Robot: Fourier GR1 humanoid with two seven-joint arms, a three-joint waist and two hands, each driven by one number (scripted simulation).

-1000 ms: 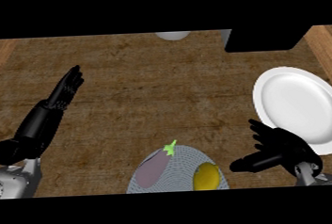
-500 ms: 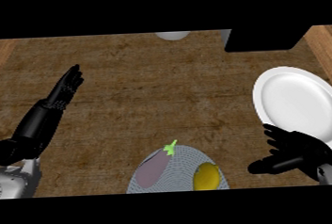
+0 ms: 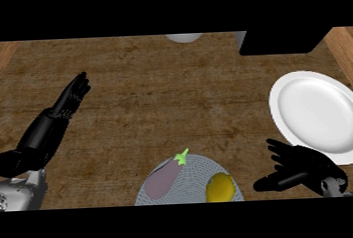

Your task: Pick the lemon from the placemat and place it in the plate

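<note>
Spreading apart, the fingers of my right hand point(image 3: 307, 165) hold nothing, just right of the lemon point(image 3: 220, 187), not touching it. The lemon lies on the placemat point(image 3: 190, 166), beside an eggplant point(image 3: 164, 178). The plate point(image 3: 318, 114) is above my hand. My left hand point(image 3: 52, 124) rests open at left, fingers straight.

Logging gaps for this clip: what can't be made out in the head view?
- Placemat: lower part cut off by the bottom edge.
- Lemon: bottom cut off likewise.
- Pale round object and black box: cut by the top edge, unidentifiable.
- Right hand: wrist runs out of view.
</note>
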